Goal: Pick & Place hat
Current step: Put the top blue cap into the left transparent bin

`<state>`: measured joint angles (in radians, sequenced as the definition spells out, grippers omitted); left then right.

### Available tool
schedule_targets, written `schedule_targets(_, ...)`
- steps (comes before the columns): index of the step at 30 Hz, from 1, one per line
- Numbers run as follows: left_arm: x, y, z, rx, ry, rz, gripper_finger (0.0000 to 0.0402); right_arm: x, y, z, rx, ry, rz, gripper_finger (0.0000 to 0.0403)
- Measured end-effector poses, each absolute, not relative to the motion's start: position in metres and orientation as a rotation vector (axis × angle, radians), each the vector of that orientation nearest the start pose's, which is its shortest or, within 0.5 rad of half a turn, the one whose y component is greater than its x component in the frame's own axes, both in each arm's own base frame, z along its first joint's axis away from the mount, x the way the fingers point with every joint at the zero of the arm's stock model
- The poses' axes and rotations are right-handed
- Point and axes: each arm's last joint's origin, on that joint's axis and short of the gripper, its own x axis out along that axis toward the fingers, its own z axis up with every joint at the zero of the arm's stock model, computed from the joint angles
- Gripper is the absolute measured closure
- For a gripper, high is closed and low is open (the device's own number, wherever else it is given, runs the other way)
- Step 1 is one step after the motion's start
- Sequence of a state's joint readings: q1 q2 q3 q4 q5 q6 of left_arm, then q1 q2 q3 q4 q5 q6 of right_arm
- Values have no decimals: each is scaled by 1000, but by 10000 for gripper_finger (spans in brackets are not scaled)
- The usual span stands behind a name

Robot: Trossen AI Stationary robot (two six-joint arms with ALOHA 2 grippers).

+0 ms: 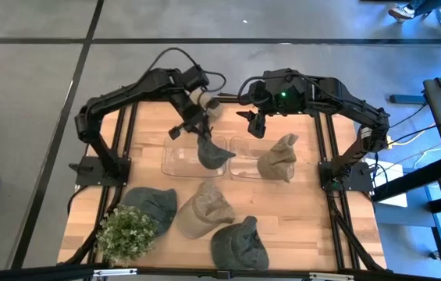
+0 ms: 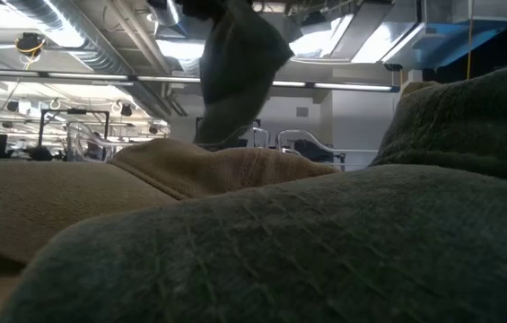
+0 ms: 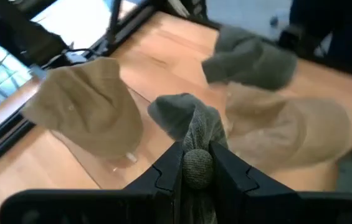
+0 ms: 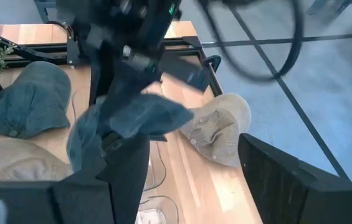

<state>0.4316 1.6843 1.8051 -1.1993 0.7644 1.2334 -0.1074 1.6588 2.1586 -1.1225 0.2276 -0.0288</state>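
Look at the room you have around the two clear plastic trays side by side at the middle of the light wooden bench. The left clear tray shows bare floor on its left part, while the right clear tray already has a tan fabric cap lying across its right side. In front of the trays, three caps crowd the near half of the bench: a dark grey-green cap at the left, a tan cap in the middle, and another dark grey cap near the front edge. A small green potted plant sits at the front left corner.

Your left hand is clamped on a dark grey-green fabric cap, its fingers pinching the cloth beside the crown button; the cap dangles above the right edge of the left tray. In the low view it hangs clear of the caps below.

Your right hand hovers above the back edge of the right tray with its fingers spread apart, holding nothing.

Grey floor surrounds the bench, and black frame rails run along both sides.
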Motion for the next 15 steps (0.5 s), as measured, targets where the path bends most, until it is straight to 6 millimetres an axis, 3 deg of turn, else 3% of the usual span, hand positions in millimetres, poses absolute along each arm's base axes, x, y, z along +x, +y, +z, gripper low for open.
schedule_targets(8,332,117,346,620,611,-847,345,305,-39,480,-64,630,-315,157)
schedule_targets(15,338,120,339,605,617,-847,318,305,-39,480,-65,634,-314,157)
